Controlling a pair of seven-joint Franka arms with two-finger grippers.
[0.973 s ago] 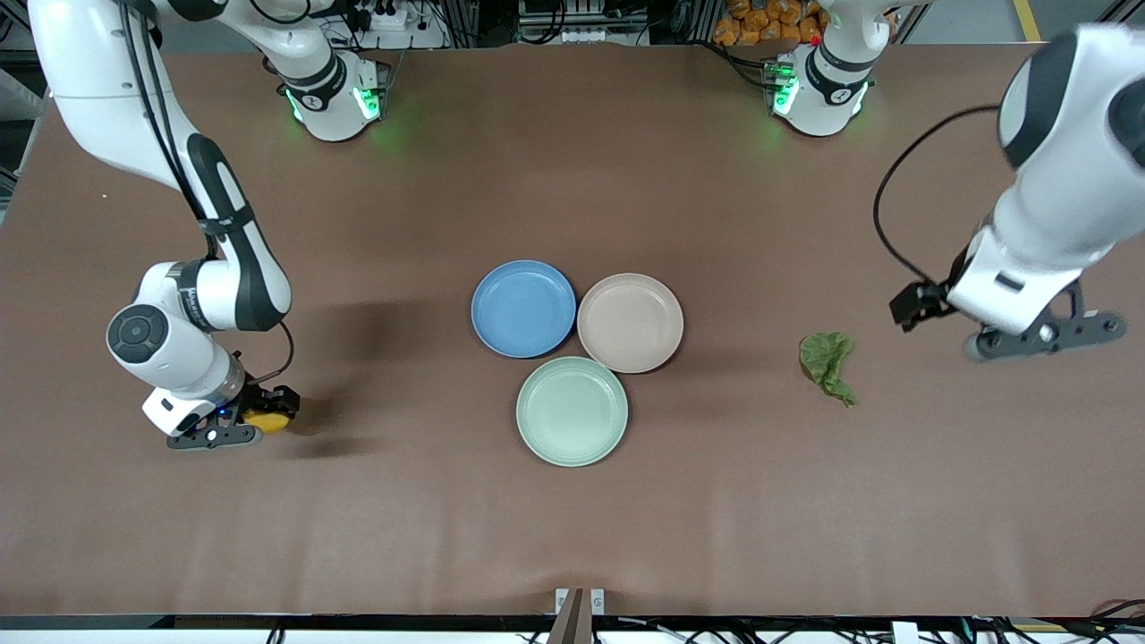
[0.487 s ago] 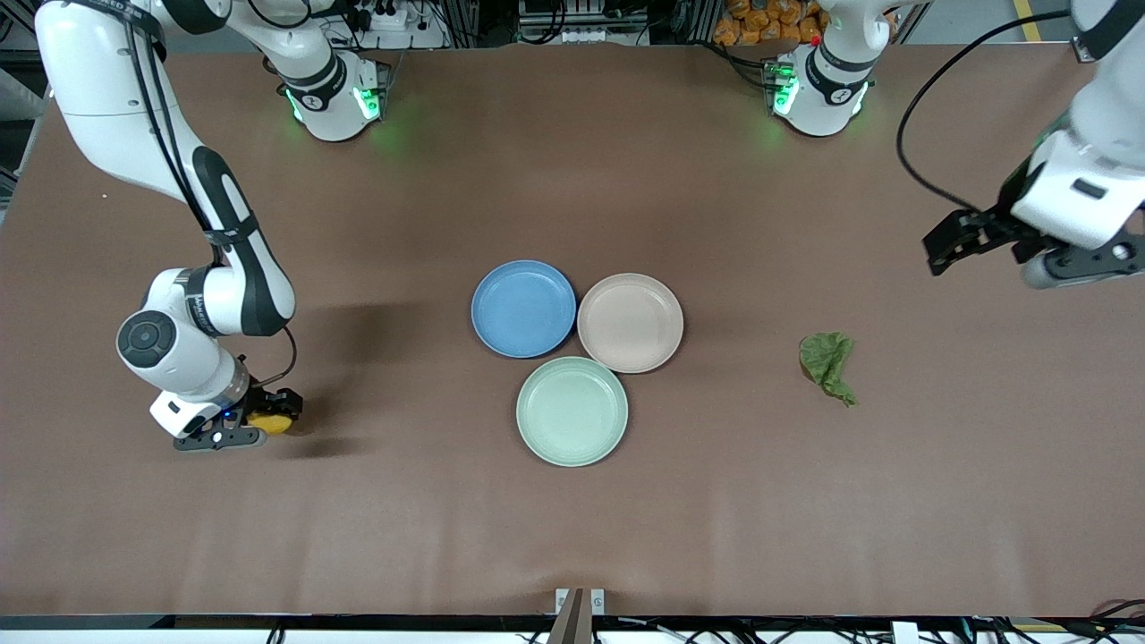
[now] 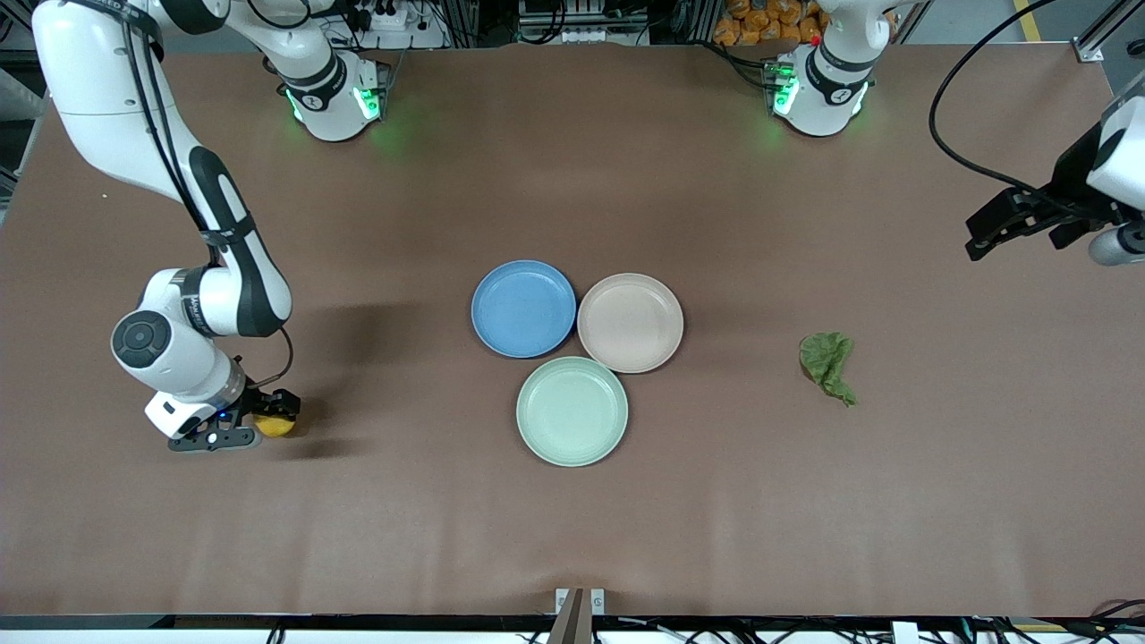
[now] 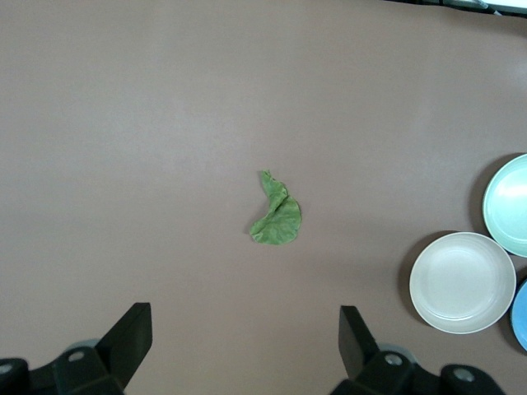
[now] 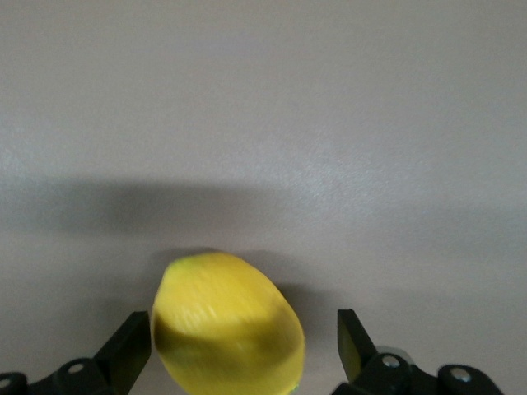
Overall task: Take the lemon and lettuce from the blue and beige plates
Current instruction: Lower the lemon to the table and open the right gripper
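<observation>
The yellow lemon (image 3: 274, 427) lies on the table near the right arm's end, between the open fingers of my right gripper (image 3: 255, 424). In the right wrist view the lemon (image 5: 226, 325) sits between the fingers of the right gripper (image 5: 244, 339), with a gap at one side. The green lettuce leaf (image 3: 827, 365) lies on the table toward the left arm's end; it also shows in the left wrist view (image 4: 277, 220). My left gripper (image 3: 1109, 240) is open and empty, high over the table's edge. The blue plate (image 3: 523, 309) and the beige plate (image 3: 630, 322) are empty.
An empty pale green plate (image 3: 572, 410) touches both other plates, nearer the front camera. In the left wrist view the beige plate (image 4: 462, 282) and the green plate (image 4: 509, 204) show at the edge. Bare brown table surrounds the lettuce and the lemon.
My left arm has risen and swung away from the lettuce toward its own end of the table. My right gripper has barely shifted around the lemon.
</observation>
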